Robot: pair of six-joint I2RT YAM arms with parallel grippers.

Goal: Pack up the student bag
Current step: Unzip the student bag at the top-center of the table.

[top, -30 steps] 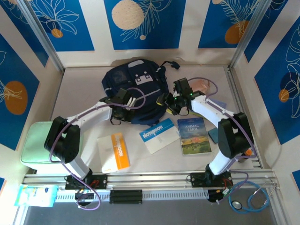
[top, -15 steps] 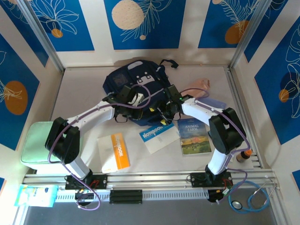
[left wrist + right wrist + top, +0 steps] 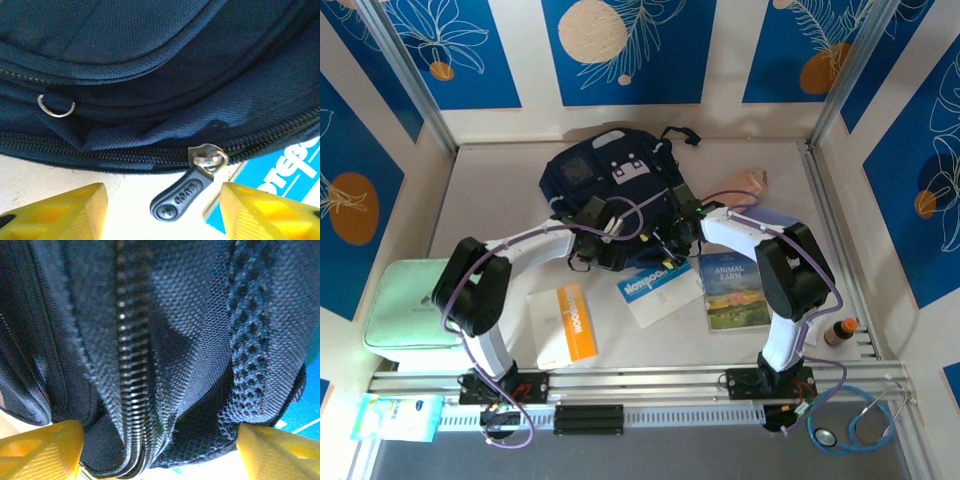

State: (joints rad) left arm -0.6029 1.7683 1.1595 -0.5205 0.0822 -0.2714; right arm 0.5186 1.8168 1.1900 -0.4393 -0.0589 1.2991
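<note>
At the left edge of the worktop [image 3: 500, 180] lies a mint-green case [image 3: 405, 305], and just right of it, in front of the left arm, a white and orange book [image 3: 566, 325] lies flat. The left tool [image 3: 592, 232] sits low at the near edge of the student bag [image 3: 610, 185], which lies at the middle of the worktop's far half, patch side up. In the left wrist view, the left tool [image 3: 162, 200] is parted, its yellow fingers [image 3: 75, 207] either side of a black zipper pull [image 3: 182, 196] without touching it; a small metal ring [image 3: 56, 106] hangs on the fabric above. A blue and white notebook [image 3: 658, 287] lies against the bag's near edge, between the two arms. The right tool [image 3: 665, 235] meets the bag's near right side; in the right wrist view, the right tool [image 3: 160, 442] is spread wide, with a closed zipper [image 3: 132, 390] and mesh fabric bulging between its fingers [image 3: 42, 445], and whether they press on the cloth cannot be told. Further right lie an "Animal Farm" book [image 3: 733, 290], a pink pouch [image 3: 752, 180] near the far right corner, and a small bottle [image 3: 837, 332].
</note>
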